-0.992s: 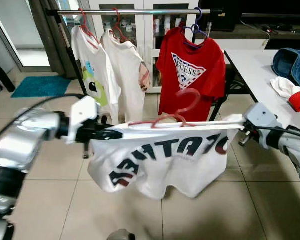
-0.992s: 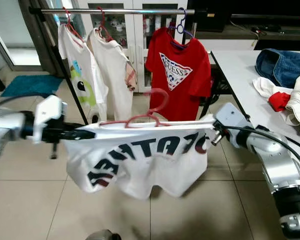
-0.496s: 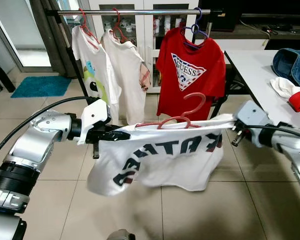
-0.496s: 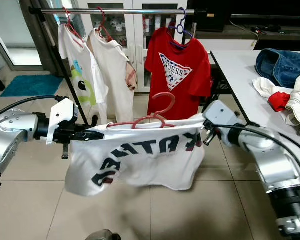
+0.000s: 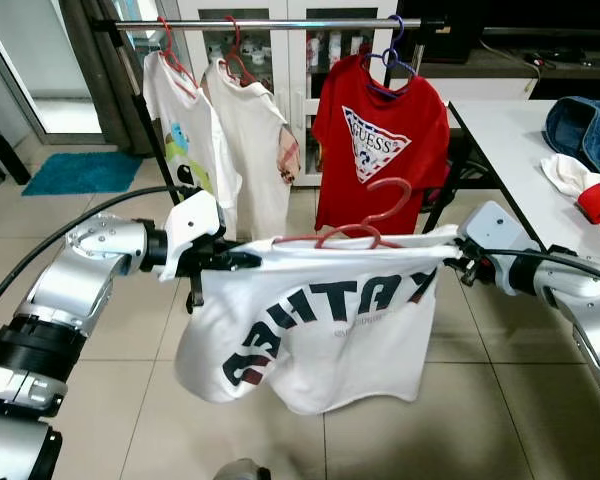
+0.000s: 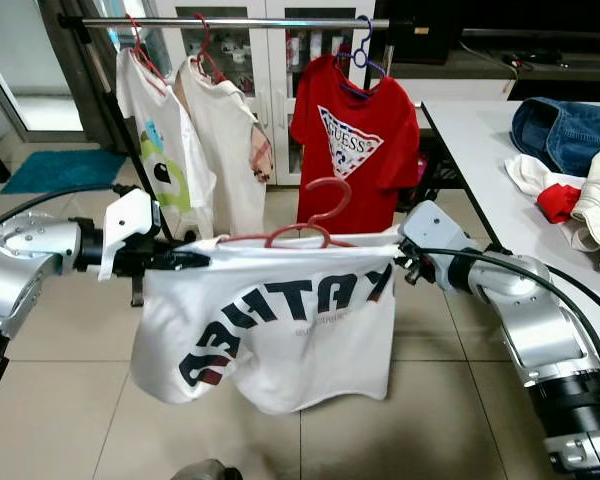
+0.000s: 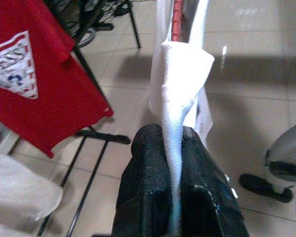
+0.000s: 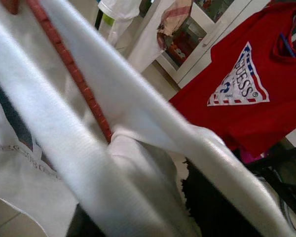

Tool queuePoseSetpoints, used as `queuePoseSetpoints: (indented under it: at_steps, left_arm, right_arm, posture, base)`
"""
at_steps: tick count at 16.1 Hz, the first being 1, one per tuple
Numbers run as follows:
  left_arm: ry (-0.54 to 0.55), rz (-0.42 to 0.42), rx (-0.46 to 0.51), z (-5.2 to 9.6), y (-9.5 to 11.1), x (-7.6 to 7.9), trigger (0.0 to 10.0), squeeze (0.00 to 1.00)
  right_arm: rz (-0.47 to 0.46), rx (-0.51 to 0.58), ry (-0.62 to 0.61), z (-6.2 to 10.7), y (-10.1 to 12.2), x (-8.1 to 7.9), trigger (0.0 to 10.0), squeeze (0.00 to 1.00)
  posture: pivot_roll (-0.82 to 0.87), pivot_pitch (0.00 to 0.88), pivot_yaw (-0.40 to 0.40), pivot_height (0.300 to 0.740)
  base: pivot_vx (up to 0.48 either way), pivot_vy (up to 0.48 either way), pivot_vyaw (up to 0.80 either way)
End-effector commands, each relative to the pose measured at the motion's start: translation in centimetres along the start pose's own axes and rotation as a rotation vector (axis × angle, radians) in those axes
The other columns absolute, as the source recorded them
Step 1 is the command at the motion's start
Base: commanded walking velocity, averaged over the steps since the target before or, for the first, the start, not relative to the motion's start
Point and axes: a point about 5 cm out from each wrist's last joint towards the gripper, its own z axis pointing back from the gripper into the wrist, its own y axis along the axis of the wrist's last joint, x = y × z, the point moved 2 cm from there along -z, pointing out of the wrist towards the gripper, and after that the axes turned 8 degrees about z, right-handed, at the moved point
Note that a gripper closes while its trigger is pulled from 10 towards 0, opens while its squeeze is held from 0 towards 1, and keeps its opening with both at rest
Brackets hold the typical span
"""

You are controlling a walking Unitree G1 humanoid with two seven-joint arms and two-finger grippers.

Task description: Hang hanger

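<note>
The white T-shirt [image 5: 315, 320] sits on a red hanger [image 5: 355, 225] and is held up in the air between the two arms, in front of the clothes rail [image 5: 270, 22]. The left end effector [image 5: 235, 260] is pinched tight on one shoulder edge of the shirt. The right end effector [image 5: 450, 262] is at the other shoulder edge, but I cannot tell if it is pinched tight. The hanger hook points up, well below the rail. On the rail, there is open room between the cream shirt [image 5: 255, 140] and the red shirt [image 5: 380, 140]. The worktop [image 5: 510, 130] edge is near the right arm.
</note>
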Motion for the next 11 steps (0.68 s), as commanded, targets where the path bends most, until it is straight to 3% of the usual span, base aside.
queuePoseSetpoints:
  at_steps: [1,4,5,10,11]
  left_arm:
    - [0.041,-0.021,-0.018,0.4,0.2,-0.7,0.0,0.00]
    - [0.093,-0.027,-0.004,0.2,0.4,-1.4,0.0,0.00]
    - [0.127,-0.023,0.021,0.1,0.8,-1.8,0.0,0.00]
    - [0.193,-0.042,0.068,0.1,1.5,-2.6,0.0,0.00]
    - [0.196,-0.045,0.066,0.0,1.5,-2.6,0.0,0.00]
  right_arm:
    - [0.025,0.002,-0.009,0.1,0.5,0.3,10.0,1.00]
    - [0.060,-0.019,0.010,0.2,0.6,0.0,10.0,1.00]
    - [0.067,-0.013,0.024,0.2,0.8,-0.3,10.0,0.00]
    - [0.068,0.018,0.029,-0.1,1.6,-0.9,10.0,0.00]
    - [0.048,0.036,0.006,-0.2,1.9,-0.6,10.0,0.42]
  posture:
    - [-0.07,0.000,0.043,0.740]
    - [-0.08,0.000,0.044,0.740]
    - [-0.08,0.000,0.043,0.740]
    - [-0.07,0.000,0.040,0.740]
    - [-0.07,0.000,0.040,0.740]
  base:
    - [0.000,0.000,0.00]
    - [0.000,0.000,0.00]
    - [0.000,0.000,0.00]
    - [0.000,0.000,0.00]
    - [0.000,0.000,0.00]
